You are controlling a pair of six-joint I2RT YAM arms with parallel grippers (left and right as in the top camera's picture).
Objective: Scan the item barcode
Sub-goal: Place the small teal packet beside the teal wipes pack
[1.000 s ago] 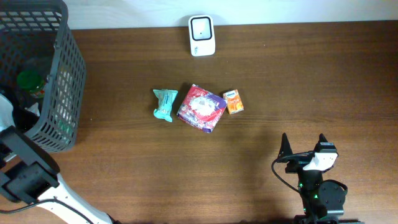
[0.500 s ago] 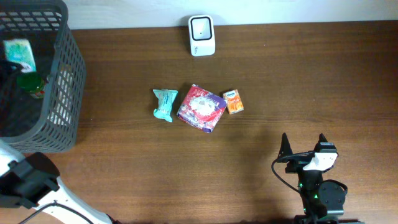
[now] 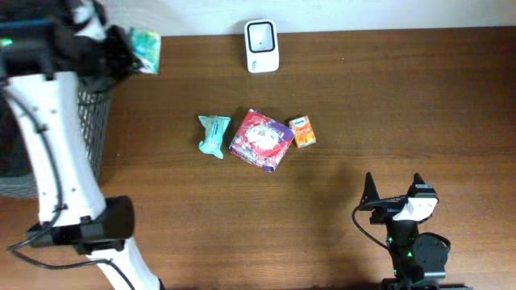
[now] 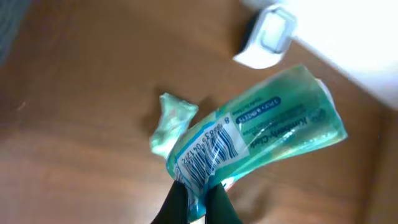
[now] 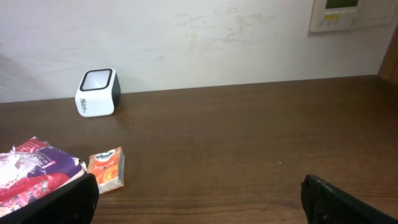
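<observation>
The green packet (image 4: 267, 127) is up in the air, clear of the bench. It is pinched at its lower end by the left end effector (image 4: 196, 198), whose two dark fingers are closed tight on the plastic. In the left wrist view the white label with the barcode (image 4: 208, 155) faces the camera, and the packet slants up and to the right from the grip. From overhead the packet hangs near the back left corner of the bench, just past the rim of the grey mesh basket (image 3: 90, 121). It is well to the left of the white scanner (image 3: 262, 46), which stands at the back edge by the wall. From up there the packet is small and partly behind the arm, so I can't really tell which way its label is turned towards the scanner.

Three more things lie in a row around the middle of the bench (image 3: 403, 97). There is a crumpled teal packet (image 3: 214, 134), a purple and red pack (image 3: 261, 140) just beside it, and a small orange carton (image 3: 303, 131) just to the right of that.

The right end effector (image 3: 393, 190) sits low at the front right, well apart from the row. Its fingers are spread wide with nothing between them.
</observation>
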